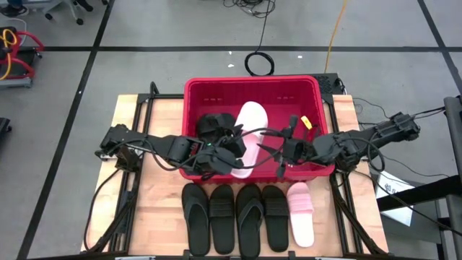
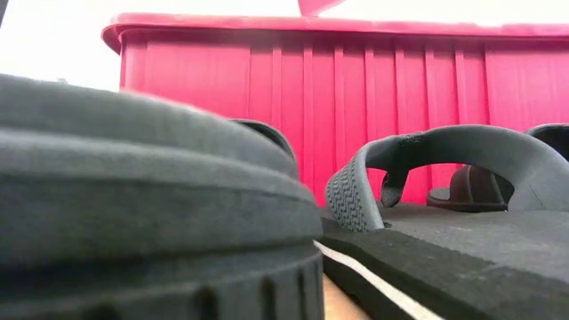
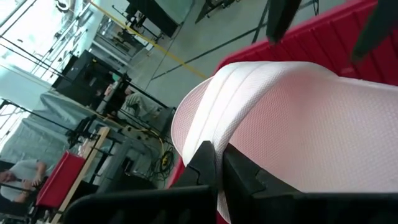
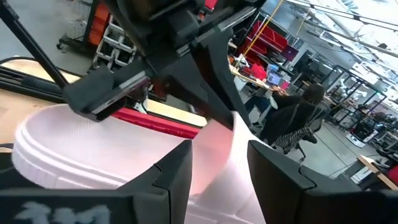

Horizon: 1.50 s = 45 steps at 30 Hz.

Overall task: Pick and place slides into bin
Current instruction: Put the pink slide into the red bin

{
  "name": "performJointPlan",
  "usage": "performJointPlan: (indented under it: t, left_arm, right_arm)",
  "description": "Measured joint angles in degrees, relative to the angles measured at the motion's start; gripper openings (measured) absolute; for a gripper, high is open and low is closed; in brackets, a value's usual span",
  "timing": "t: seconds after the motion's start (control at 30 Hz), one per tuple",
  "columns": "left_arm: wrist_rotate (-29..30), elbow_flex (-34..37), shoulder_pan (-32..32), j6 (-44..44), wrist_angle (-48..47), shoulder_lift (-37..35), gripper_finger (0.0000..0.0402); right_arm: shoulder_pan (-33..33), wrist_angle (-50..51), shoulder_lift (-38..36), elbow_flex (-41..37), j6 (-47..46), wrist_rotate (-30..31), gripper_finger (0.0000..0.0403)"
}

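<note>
On the bench (image 1: 144,209), five slides lie in a row just in front of the red bin (image 1: 253,85): four black ones (image 1: 237,217) and one pale pink slide (image 1: 300,214) at the right end. Inside the bin is a black slide (image 1: 211,126), and held up above the bin is a second pale pink slide (image 1: 251,123), tilted with its heel end raised. Both arms reach in over the bin, one from each side. The left tool (image 1: 229,160) is clenched on the raised pink slide's edge, its fingers (image 3: 208,165) pinched tight on the strap. The right tool (image 1: 273,153) stands released, its fingers (image 4: 177,171) parted to the right of the same slide.
</note>
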State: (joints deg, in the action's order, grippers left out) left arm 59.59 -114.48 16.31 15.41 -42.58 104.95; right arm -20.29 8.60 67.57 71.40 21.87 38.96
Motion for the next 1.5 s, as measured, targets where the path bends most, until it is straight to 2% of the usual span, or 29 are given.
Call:
performJointPlan:
  t: [0.2, 0.37, 0.53, 0.7, 0.9, 0.97, 1.23, 1.5]
  left_arm:
    - [0.0, 0.0, 0.3, 0.2, 0.8, 0.0, 0.0]
    - [0.1, 0.0, 0.4, -0.5, 0.8, 0.0, 0.0]
    - [0.3, 0.0, 1.0, -0.5, 0.7, 0.0, 0.0]
    - [-0.4, 0.0, 1.0, -0.7, 0.6, 0.0, 0.0]
    - [-0.7, 0.0, 1.1, -0.5, 0.5, 0.0, 0.0]
    - [-0.8, 0.0, 1.0, -0.7, 0.5, 0.0, 0.0]
    - [-1.0, 0.0, 1.0, -1.1, 0.6, 0.0, 0.0002]
    - [-1.3, 0.0, 1.1, -3.5, 0.7, 0.0, 0.0031]
  right_arm:
    - [1.2, -0.1, 1.6, 0.0, 0.4, 1.1, 0.0144]
    - [1.5, -0.9, 3.0, 0.0, 3.3, 10.0, 0.0144]
    - [1.5, -1.7, 3.7, 0.0, 4.8, 14.8, 0.0144]
    - [1.5, -2.1, 3.7, 0.0, 5.0, 15.0, 0.0123]
    - [1.5, -3.7, 3.6, 0.0, 5.0, 15.2, 0.0027]
    - [1.5, -3.6, 3.6, 0.0, 5.7, 15.2, 0.001]
    - [1.6, -3.6, 3.6, 0.0, 5.8, 15.2, 0.0004]
    - [1.6, -3.5, 3.6, 0.0, 6.3, 15.2, 0.0002]
